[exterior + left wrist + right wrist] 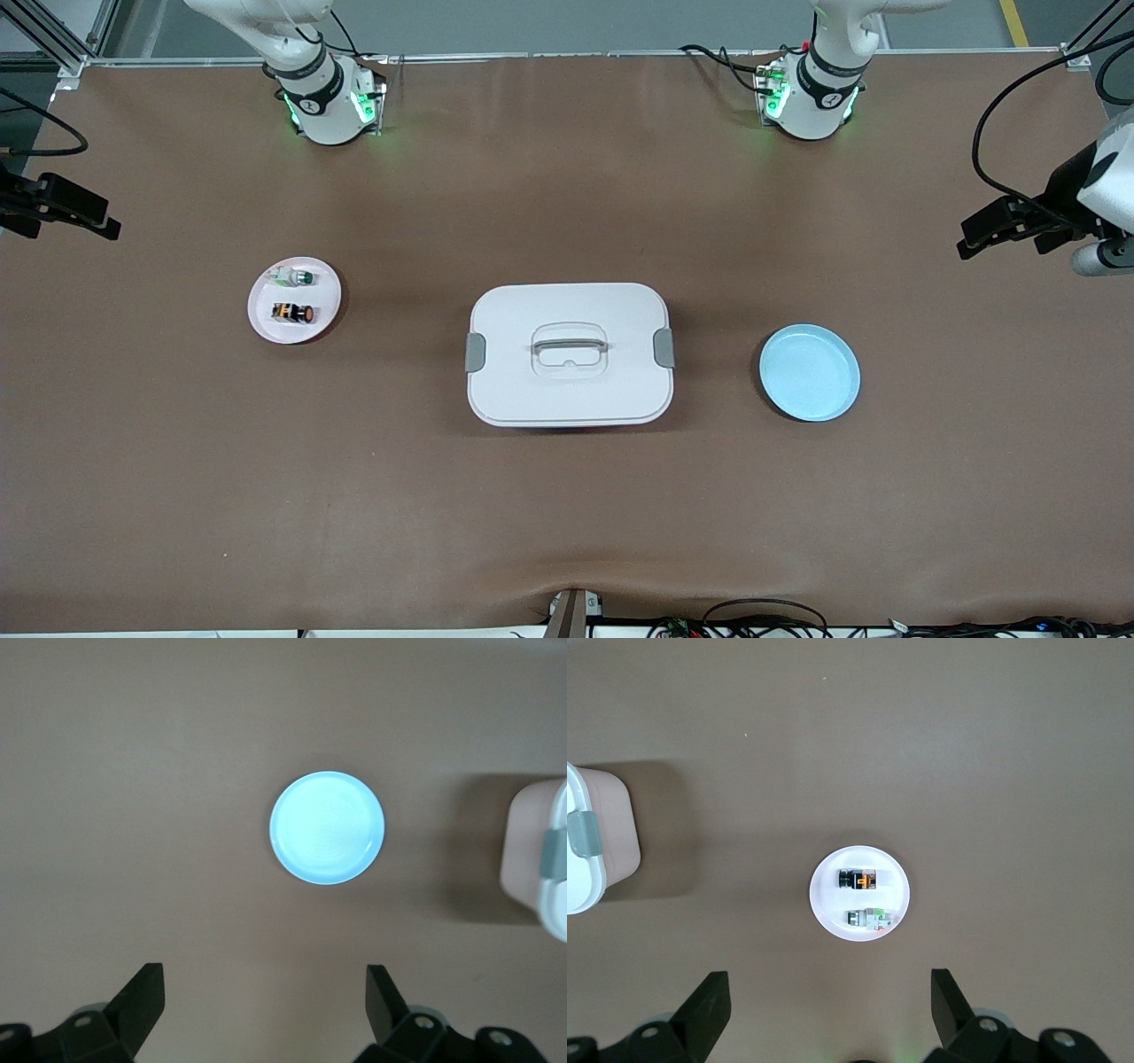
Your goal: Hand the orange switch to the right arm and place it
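The orange switch [293, 312] lies on its side on a small white plate [266, 330] toward the right arm's end of the table. It also shows in the right wrist view [858, 878], on the plate [824, 904]. My right gripper [829, 976] is open and empty, high over the table beside that plate. My left gripper [266, 974] is open and empty, high over the table beside an empty light blue plate [328, 827] [809, 372], which lies toward the left arm's end.
A green-capped switch [293, 277] lies on the same white plate, farther from the front camera than the orange one. A white lidded box with a handle [569, 354] stands mid-table between the two plates. Brown table all around.
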